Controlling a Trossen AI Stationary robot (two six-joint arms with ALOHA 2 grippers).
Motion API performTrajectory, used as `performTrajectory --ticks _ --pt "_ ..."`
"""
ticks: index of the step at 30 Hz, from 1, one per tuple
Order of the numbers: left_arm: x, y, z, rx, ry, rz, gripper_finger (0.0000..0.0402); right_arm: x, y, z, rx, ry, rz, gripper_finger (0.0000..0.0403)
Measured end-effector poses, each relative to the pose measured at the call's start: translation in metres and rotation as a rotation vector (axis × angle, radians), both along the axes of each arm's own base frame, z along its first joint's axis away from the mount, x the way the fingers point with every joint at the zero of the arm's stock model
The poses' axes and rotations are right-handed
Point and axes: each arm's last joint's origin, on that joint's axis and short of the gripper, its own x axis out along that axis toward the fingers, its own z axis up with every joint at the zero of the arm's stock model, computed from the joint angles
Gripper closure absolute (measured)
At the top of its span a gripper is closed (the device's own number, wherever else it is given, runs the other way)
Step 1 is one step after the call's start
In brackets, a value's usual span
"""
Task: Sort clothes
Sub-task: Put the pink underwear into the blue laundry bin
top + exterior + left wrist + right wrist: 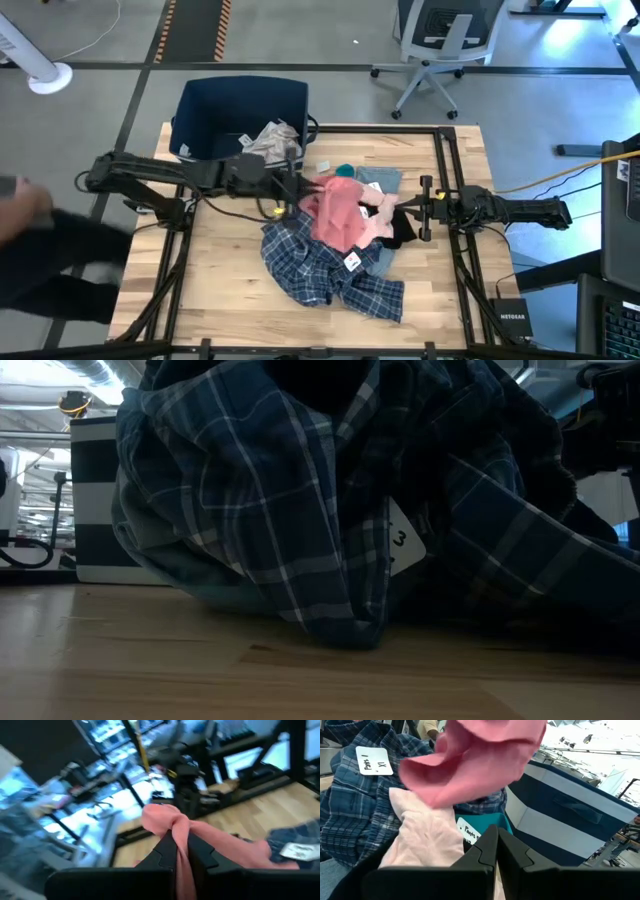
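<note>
My left gripper (298, 190) is over the middle of the table, shut on a salmon-pink garment (335, 212). The garment hangs above the pile. A blue-white plaid shirt (325, 268) lies on the wood toward the near edge and fills the low view (300, 490). A pale pink piece (427, 840), a teal piece (345, 170), a light grey-blue garment (380, 178) and a small black item (402, 236) lie around it. A grey-white garment (276, 137) hangs over the bin's rim. My right gripper (496, 840) waits shut at the pile's right side, with nothing between its fingers. My left gripper pinches a bunched fold of the salmon-pink garment (181, 836) between its two fingers, coming in nearly level from the table's left. A knot of cloth (159, 817) bulges past the fingertips. The rest trails slack toward the pile, with its lower part free above the other clothes.
A dark blue fabric bin (240, 112) stands at the table's far left edge, with white stripes on the side that the right wrist view shows (570, 812). Paper tags (372, 760) are on several garments. A person (40, 250) stands beside the table's left side. An office chair (435, 45) is beyond the far edge.
</note>
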Motion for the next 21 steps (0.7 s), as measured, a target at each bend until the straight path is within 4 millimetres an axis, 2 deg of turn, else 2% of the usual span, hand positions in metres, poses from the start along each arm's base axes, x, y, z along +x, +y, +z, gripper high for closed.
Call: performTrajectory --ticks 7,13,21 --pt "-0.043 0.009 0.038 0.102 -0.121 0.167 0.0395 0.0 0.0 0.0 0.0 0.0 0.0 0.0386" --pt "-0.09 0.028 0.067 0.155 -0.221 0.383 0.0398 0.0 0.0 0.0 0.0 0.0 0.0 0.0386" --pt "-0.151 0.054 0.09 0.232 -0.281 0.684 0.0395 0.0 0.0 0.0 0.0 0.001 0.0 0.0386"
